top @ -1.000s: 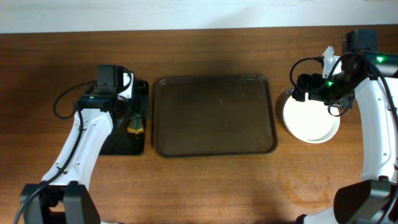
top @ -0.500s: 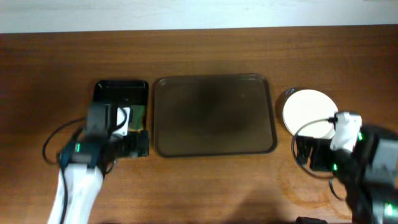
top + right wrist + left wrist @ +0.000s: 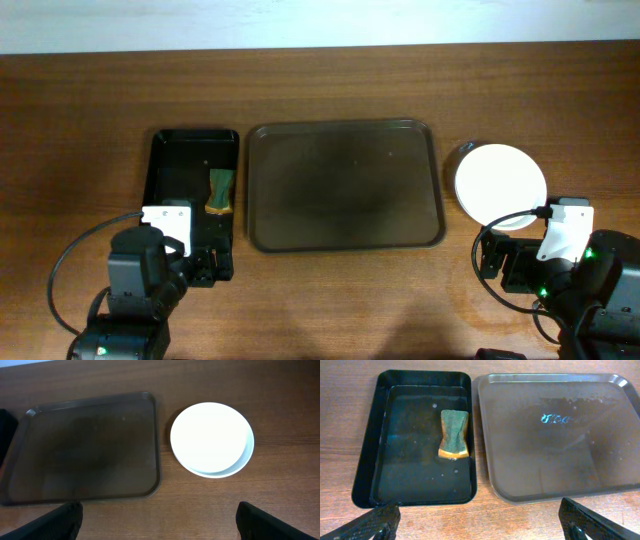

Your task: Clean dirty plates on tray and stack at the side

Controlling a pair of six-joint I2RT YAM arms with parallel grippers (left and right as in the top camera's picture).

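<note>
Plainly, the wooden table [image 3: 320, 80] holds everything. One brown tray [image 3: 345, 185] lies at its centre, bare, with no plate on it. One narrow black tray [image 3: 365, 450] sits just beside it at the 9 o'clock side. At the 3 o'clock side, off the rim and on the wood, stands the single stack of plates [image 3: 210, 437].

The top plate is white, with no streak. The right wrist view shows a paler rim under its 4 o'clock edge, so I count at least two; a third I cannot tell.

One green and yellow sponge [image 3: 454, 434] rests in the black tray toward its 3 o'clock wall.

The left gripper [image 3: 480, 525] waits at the table's 7 o'clock and the right gripper [image 3: 157, 515] at 5 o'clock. Each has its fingers spread wide and holds nothing.

The plates are probably stiff, glazed, slippery and breakable. The thin outer rim is the likely place to pinch, since the flat face offers no hold. The task looks finished.
</note>
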